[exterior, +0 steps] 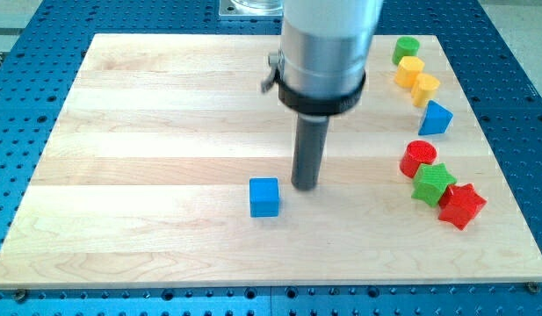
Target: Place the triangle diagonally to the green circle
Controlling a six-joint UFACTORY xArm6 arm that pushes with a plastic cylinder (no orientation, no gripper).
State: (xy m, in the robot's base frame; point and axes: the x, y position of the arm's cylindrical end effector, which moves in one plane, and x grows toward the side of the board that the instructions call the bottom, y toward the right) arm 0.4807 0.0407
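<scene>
My tip (pixel 306 186) rests on the wooden board (pixel 148 123) just right of the blue cube (pixel 264 197) (I carry no jaws, only this rod). The blue triangle (pixel 436 118) sits at the view's right, below two yellow blocks (pixel 417 79) and the green circle (pixel 406 49), well apart from me.

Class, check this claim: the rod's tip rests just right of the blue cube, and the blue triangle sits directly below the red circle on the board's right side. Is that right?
One thing is wrong. The camera view shows the blue triangle above the red circle, not below it. The rest holds: my tip rests just right of the blue cube, and both blocks sit on the board's right side.
</scene>
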